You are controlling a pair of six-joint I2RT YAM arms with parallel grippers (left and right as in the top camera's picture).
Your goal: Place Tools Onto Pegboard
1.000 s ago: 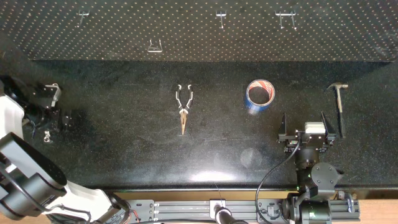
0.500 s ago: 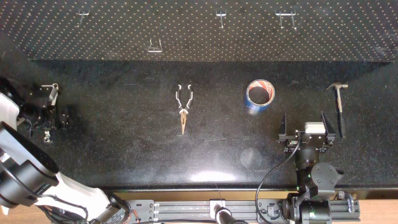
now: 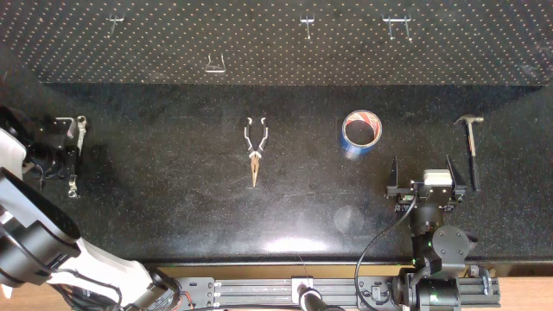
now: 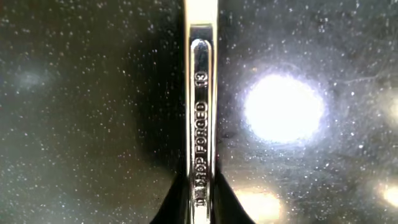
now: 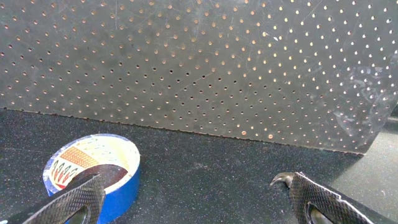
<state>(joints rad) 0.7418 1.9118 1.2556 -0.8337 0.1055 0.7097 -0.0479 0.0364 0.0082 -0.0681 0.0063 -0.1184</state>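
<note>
The pegboard (image 3: 276, 39) stands behind the pliers (image 3: 256, 149), along the far edge of the black bench (image 3: 173, 207). The left gripper (image 3: 62, 155) sits well left of the pliers. Its fingers (image 4: 169, 208) are clamped on the shaft of a wrench (image 4: 201, 93). The right gripper (image 3: 422, 164) sits right of the pliers, nearer the arm bases. Its fingers (image 5: 320, 198) are spread wide and hold nothing. The hammer (image 3: 471, 147) lies far right of the pliers, with the tape roll (image 3: 361, 131) between the two. Wire hooks (image 3: 216, 64) hang on the pegboard beyond the pliers.
</note>
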